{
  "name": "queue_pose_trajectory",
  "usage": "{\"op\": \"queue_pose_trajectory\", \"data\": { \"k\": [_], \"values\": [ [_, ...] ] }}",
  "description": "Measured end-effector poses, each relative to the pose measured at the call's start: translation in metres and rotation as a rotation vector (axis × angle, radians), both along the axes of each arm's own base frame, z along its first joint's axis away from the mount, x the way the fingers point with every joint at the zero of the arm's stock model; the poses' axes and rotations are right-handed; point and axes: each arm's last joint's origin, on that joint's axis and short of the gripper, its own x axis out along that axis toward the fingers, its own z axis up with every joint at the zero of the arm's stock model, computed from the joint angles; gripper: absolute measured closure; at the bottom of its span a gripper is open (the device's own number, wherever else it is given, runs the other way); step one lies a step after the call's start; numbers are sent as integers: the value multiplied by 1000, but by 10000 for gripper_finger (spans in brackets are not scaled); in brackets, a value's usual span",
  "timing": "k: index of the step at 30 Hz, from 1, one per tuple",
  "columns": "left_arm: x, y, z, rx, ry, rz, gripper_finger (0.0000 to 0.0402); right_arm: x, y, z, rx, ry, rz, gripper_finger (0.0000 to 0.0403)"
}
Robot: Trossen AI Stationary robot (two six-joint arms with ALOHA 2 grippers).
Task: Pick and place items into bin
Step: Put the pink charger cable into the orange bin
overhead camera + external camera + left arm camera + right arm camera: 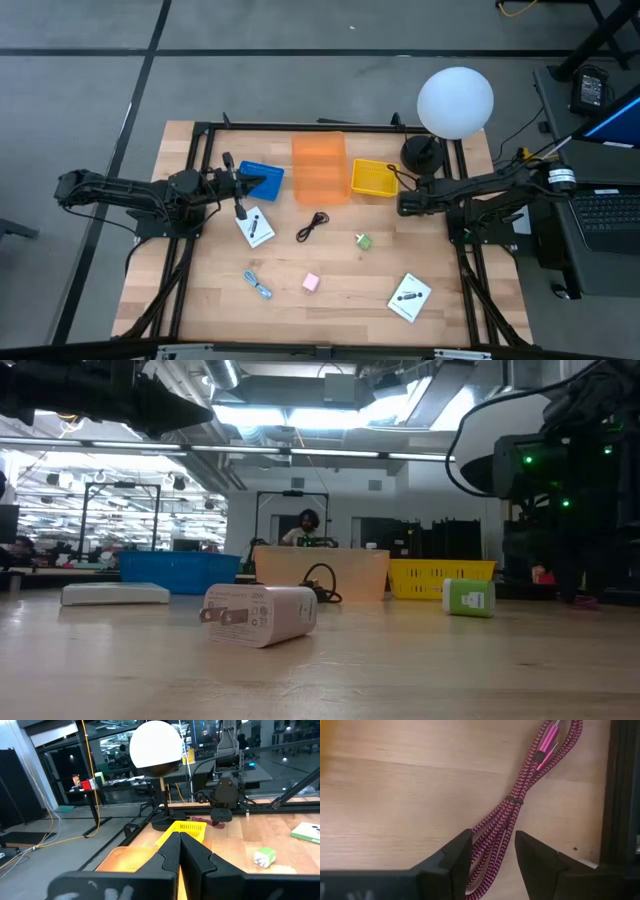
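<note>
My right gripper (492, 855) is open and points down near the table's right edge, by the yellow bin (373, 178). Its fingers straddle a coiled pink-and-black braided cable (515, 805) that lies flat on the wood. My left gripper (180, 851) is shut and hovers level beside the blue bin (262, 180). Lying loose on the table are two white cards (255, 227) (410, 297), a black cable (313, 225), a green piece (363, 241), a pink piece (311, 283) and a blue cable (258, 285). My right gripper comes from above with one finger (457, 857) on each side of the braided cable's lower loops (492, 837), fingers across the bundle. The cable rests on the table. I cannot tell whether the fingers touch it.
An orange bin (319, 167) stands between the blue and yellow bins along the far side. A lamp with a white globe (455, 100) stands at the far right corner. A black frame rail (622, 795) runs right beside the braided cable. People show in the room beyond the table.
</note>
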Motion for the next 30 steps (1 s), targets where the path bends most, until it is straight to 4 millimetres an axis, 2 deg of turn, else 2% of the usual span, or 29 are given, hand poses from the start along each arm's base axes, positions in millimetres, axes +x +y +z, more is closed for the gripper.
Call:
{"op": "queue_pose_trajectory", "data": {
  "k": [12, 16, 23, 30],
  "values": [
    [0, 0, 0, 0, -2, 0, 398, 0, 0, -2, 3, -11, 2, 257],
    [0, 0, 0, 0, -2, 0, 398, 0, 0, -3, 10, -9, 26, 292],
    [0, 0, 0, -1, -2, 0, 398, 0, 0, -3, 23, 17, 92, 390],
    [0, 0, 0, 0, -2, 0, 398, -2, 2, -3, 27, 41, 113, 400]
  ]
}}
